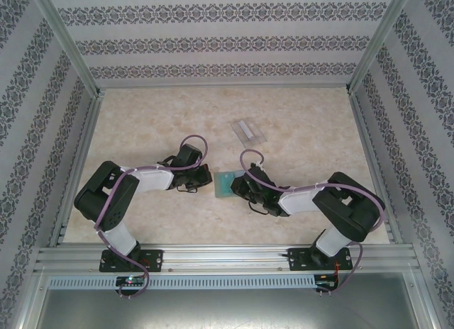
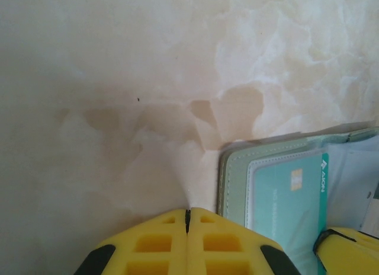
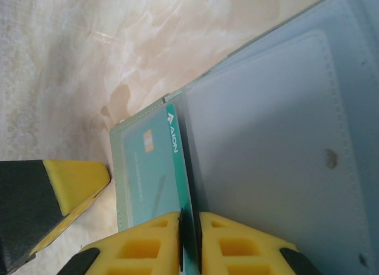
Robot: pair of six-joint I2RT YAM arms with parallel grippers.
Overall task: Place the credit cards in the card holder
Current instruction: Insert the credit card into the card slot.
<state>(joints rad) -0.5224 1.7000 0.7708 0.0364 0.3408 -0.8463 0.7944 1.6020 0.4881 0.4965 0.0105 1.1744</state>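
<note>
The card holder (image 1: 225, 184) lies open on the table between my two grippers, grey-green with a stitched rim (image 2: 234, 180) and a pale grey inner leaf (image 3: 266, 138). One teal credit card (image 3: 151, 168) marked AION rests on its left leaf (image 2: 290, 198). My right gripper (image 3: 189, 216) is part open with a thin gap, and the card's right edge runs into that gap. My left gripper (image 2: 188, 211) is shut with nothing in it, its tips on the bare table just left of the holder's edge (image 1: 210, 177). From above, my right gripper (image 1: 240, 187) is at the holder's right side.
A clear plastic box (image 1: 248, 132) lies farther back on the marbled table (image 1: 142, 123). Patterned walls and metal rails (image 1: 81, 67) close in the table on three sides. One fingertip of the left gripper (image 3: 71, 180) shows close beside the holder.
</note>
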